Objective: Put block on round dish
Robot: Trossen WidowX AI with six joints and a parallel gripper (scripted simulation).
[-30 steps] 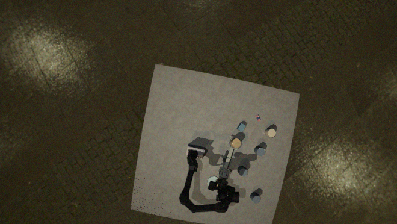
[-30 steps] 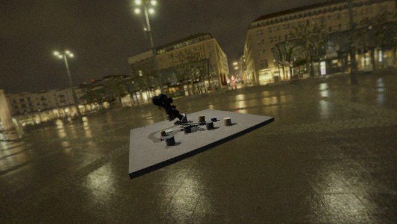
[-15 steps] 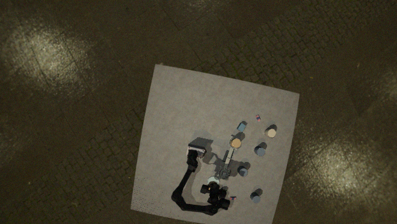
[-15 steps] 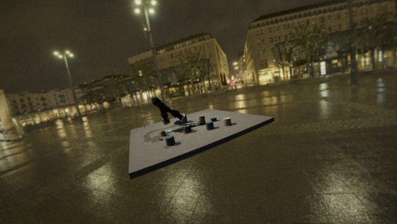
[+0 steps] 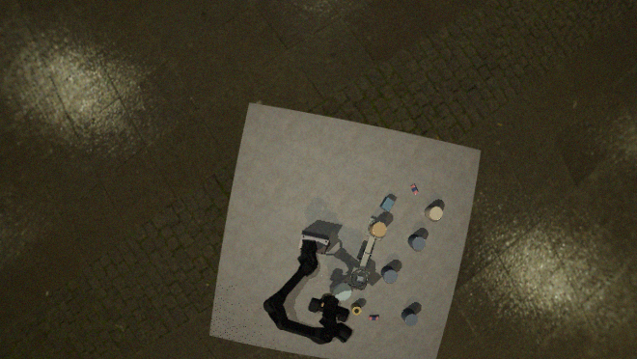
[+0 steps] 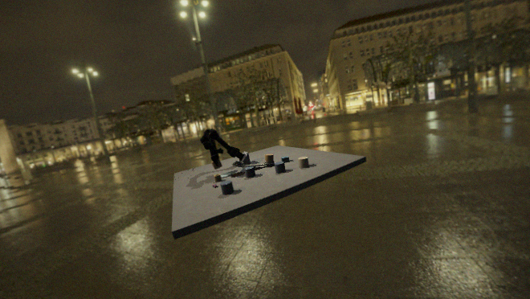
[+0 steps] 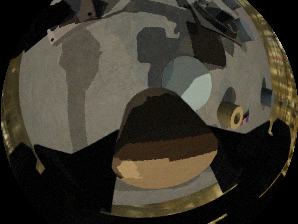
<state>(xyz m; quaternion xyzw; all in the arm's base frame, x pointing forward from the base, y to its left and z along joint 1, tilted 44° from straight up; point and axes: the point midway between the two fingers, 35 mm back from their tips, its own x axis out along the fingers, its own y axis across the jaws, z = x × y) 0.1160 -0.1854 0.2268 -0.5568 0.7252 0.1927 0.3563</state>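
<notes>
My gripper point(image 5: 329, 309) point(image 7: 158, 131) is shut on an orange-brown cup point(image 6: 215, 166) point(image 7: 167, 162), held above the table near its front edge, beside the round dish. The pale round dish point(image 5: 344, 292) point(image 7: 200, 93) has no cup over it in the overhead view; shadow covers part of it. The other orange cup point(image 5: 379, 230) point(image 6: 269, 158) stands upright on the far end of the balance point(image 5: 368, 248). The balance's near end is a dark ring without a cup; a small bluish-grey square, seemingly the block point(image 5: 360, 278), shows inside it.
A yellow ring-topped cylinder point(image 5: 356, 311) point(image 6: 218, 178) point(image 7: 231, 116) stands near the dish. Blue-grey cylinders point(image 5: 390, 274) point(image 5: 418, 242) point(image 5: 410, 317), a cream cylinder point(image 5: 435, 213) point(image 6: 303, 162), a blue box point(image 5: 388, 204) and small red-blue objects point(image 5: 373, 317) point(image 5: 414, 189) are also on the table.
</notes>
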